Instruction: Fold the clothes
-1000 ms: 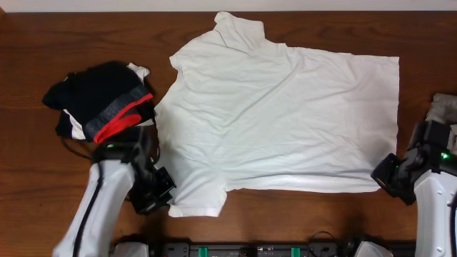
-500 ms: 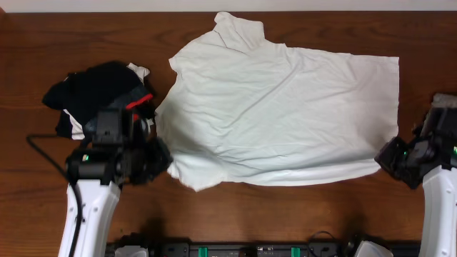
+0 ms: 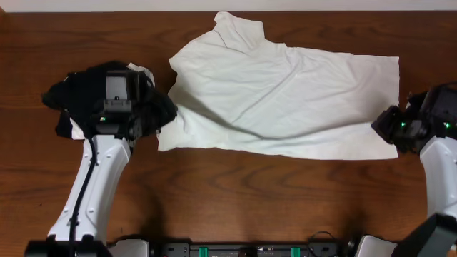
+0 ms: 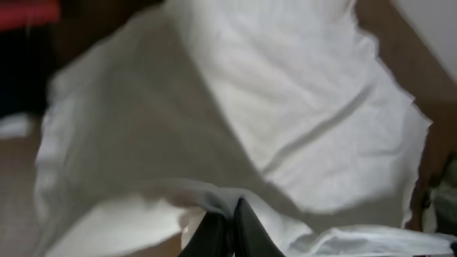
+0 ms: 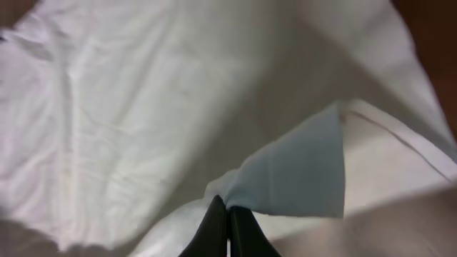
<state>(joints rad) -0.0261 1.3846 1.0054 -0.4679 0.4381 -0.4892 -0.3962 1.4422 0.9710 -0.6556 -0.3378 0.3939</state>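
Left jaws: squeezing shut on the sleeve-end near corner of the white T-shirt (image 3: 285, 93), holding it up off the wooden surface (image 3: 250, 207)
Right jaws: pinching narrow on the hem-end near corner, with a small flap of cloth standing up just beyond the tips
T-shirt position: stretching between the two pairs of jaws, its near edge lifting while the body is lying flat beyond them, far sleeve farthest off
Step, as I judge it: carrying the near edge across toward the far edge for a lengthwise fold
Black garments (image 3: 93, 93): sitting just behind the left jaws, near the shirt's sleeve end
Risk, slipping: each grip is taking only a thin bite of cloth, so a tug could be pulling a corner free
Risk, skewing: one side travelling ahead would be laying the fold crooked
Risk, snagging: the left arm is passing over the black pile and could be dragging it along
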